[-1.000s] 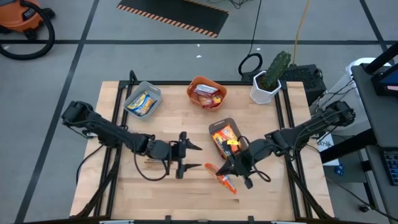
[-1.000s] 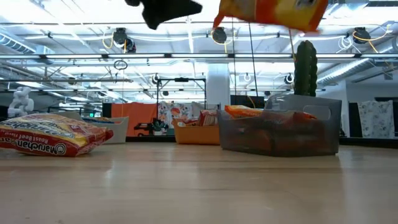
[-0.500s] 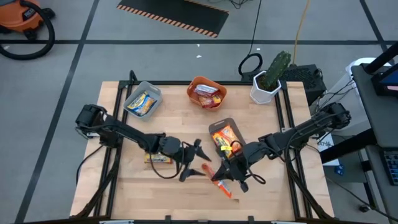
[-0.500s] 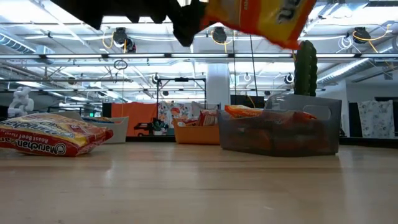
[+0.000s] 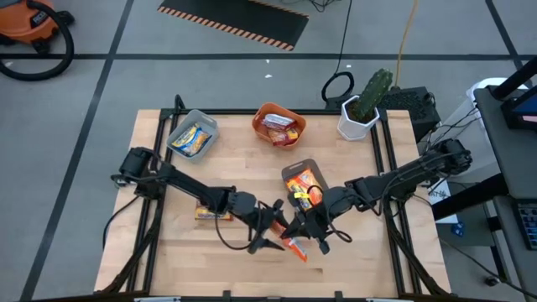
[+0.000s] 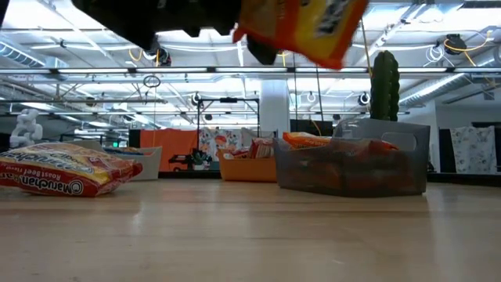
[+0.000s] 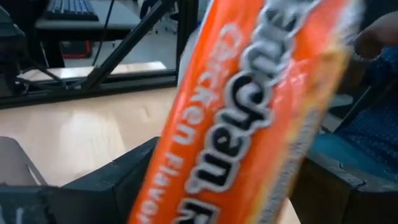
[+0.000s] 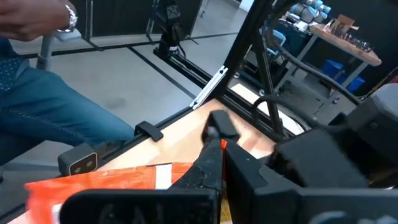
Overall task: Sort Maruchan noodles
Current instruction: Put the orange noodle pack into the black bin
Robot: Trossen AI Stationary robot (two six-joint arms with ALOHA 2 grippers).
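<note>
Noodles are what I am sorting, and one orange packet [image 5: 298, 247] is up in the air over the front middle of my table [image 5: 159, 256]. My right gripper [image 5: 307, 231] has its fingers pressed together on that packet and holds it off the wood. In the low view the packet [image 6: 301, 27] hangs high at a tilt. My left gripper [image 5: 270, 227] is just beside it, with its fingers spread wide, one on each side of the packet's end. In my left wrist view the packet [image 7: 249, 118] fills the middle and says "Chicken Flavor".

A red and white packet [image 6: 63, 168] lies flat on the table, near my left arm. A clear tray [image 5: 299, 180] just behind my right gripper has orange packets in it. An orange bowl [image 5: 279, 123] at the back middle holds red and white packets. A grey tray [image 5: 192, 134] at the back left holds a yellow and blue packet.

A cactus [image 5: 370, 94] in a white pot stands at the back right corner. My right wrist view shows a person [image 8: 56, 118] in blue jeans past the table.
</note>
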